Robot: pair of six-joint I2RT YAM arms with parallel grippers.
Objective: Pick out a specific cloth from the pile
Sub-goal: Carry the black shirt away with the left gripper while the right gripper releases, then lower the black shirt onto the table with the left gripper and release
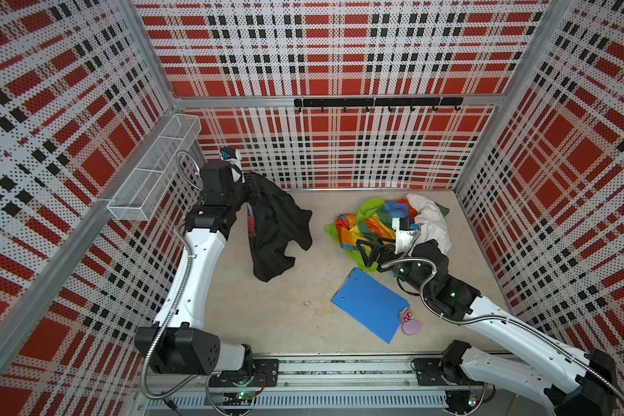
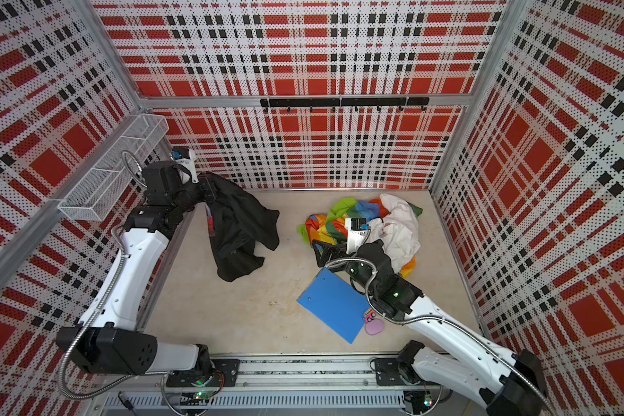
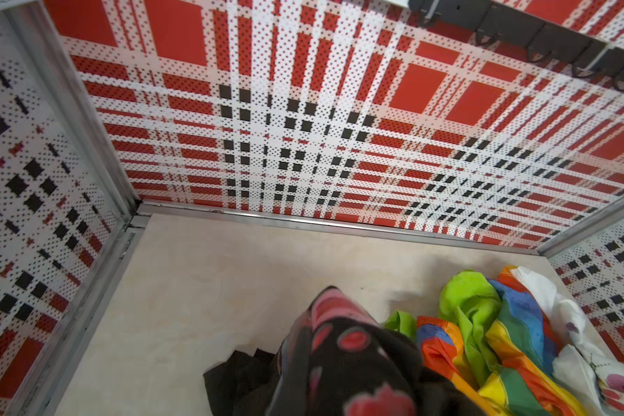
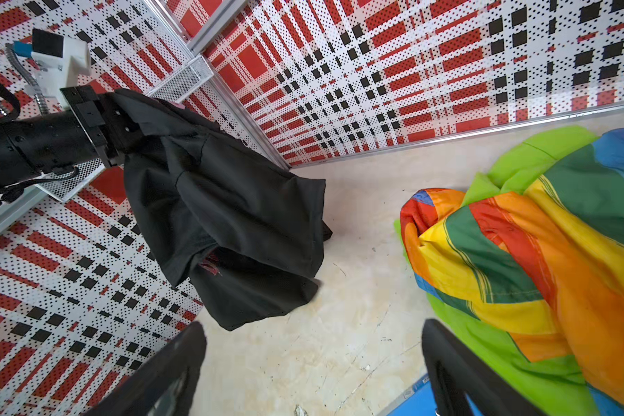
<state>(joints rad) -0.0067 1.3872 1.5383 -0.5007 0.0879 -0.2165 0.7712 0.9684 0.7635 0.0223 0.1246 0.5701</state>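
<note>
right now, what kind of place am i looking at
Probably a robot test cell, not a home: plaid perforated walls on aluminium framing, left arm and right arm bolted to a front rail.

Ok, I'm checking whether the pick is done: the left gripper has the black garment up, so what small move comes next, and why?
Probably lower the left gripper toward a bare part of the table and release. It is shut on the black garment, which hangs well apart from the pile, so the picking-out looks done. The right gripper is open beside the pile, holding nothing.
</note>
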